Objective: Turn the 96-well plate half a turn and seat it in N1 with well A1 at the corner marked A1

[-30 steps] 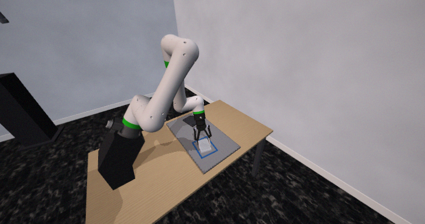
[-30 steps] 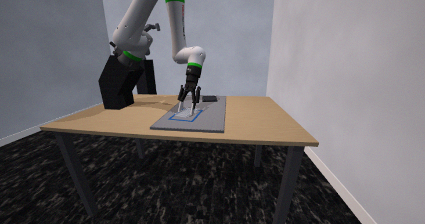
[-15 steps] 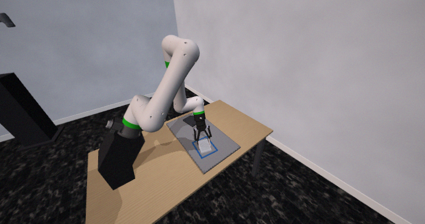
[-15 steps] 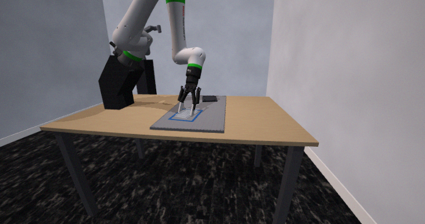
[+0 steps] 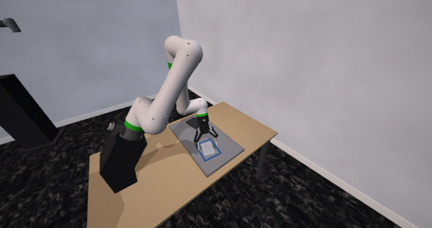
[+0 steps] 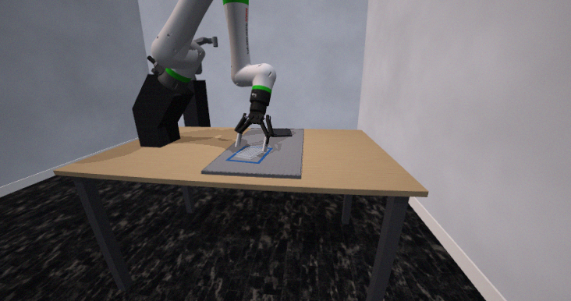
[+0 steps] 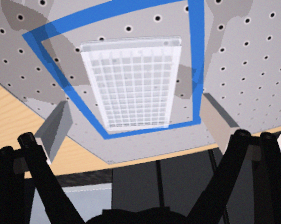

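The white 96-well plate (image 7: 132, 83) lies flat inside the blue taped outline B1 on the grey deck; it also shows in the top view (image 5: 208, 147) and the exterior view (image 6: 248, 152). My gripper (image 5: 205, 141) hangs straight over the plate with its fingers spread wide, one finger on each side of the plate and clear of it, as the exterior view (image 6: 250, 142) and the wrist view (image 7: 134, 123) show. The dark plate nest N1 (image 5: 192, 122) stands empty at the deck's far end (image 6: 281, 132). I cannot make out the cut corner.
The grey perforated deck lies on a wooden table (image 6: 239, 167). The arm's black base (image 5: 119, 159) stands on the table to the left of the deck. A wall runs close behind the table's far and right sides.
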`<state>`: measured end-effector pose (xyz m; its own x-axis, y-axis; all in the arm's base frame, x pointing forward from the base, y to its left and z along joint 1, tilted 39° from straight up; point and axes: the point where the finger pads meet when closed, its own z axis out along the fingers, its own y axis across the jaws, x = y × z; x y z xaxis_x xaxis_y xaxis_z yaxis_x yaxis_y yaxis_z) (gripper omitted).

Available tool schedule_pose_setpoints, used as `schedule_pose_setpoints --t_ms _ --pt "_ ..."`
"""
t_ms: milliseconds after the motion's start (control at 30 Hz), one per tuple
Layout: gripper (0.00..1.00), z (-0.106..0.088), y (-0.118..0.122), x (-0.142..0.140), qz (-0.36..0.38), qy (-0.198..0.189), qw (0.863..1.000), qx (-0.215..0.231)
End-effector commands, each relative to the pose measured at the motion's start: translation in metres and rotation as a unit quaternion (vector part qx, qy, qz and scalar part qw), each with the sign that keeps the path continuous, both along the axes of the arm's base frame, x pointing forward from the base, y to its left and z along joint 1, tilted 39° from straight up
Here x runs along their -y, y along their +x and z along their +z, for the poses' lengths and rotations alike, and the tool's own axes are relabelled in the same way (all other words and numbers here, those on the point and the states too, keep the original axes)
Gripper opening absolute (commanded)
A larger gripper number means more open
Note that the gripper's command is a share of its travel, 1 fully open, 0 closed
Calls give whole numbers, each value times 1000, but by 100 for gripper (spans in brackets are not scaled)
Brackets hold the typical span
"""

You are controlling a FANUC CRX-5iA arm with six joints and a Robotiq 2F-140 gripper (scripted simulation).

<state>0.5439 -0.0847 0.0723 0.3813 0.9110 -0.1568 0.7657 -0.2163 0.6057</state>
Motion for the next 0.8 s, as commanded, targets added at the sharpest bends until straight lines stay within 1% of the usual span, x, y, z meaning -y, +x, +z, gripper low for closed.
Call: schedule_pose_setpoints --t_ms 0,200,500,567,767 --pt "100 0 0 0 0 0 1000 0" --pt "100 0 0 0 0 0 1000 0" --pt "100 19 -15 2 0 0 1000 0" --pt "100 19 -15 2 0 0 1000 0" --pt "100 31 -25 3 0 0 1000 0"
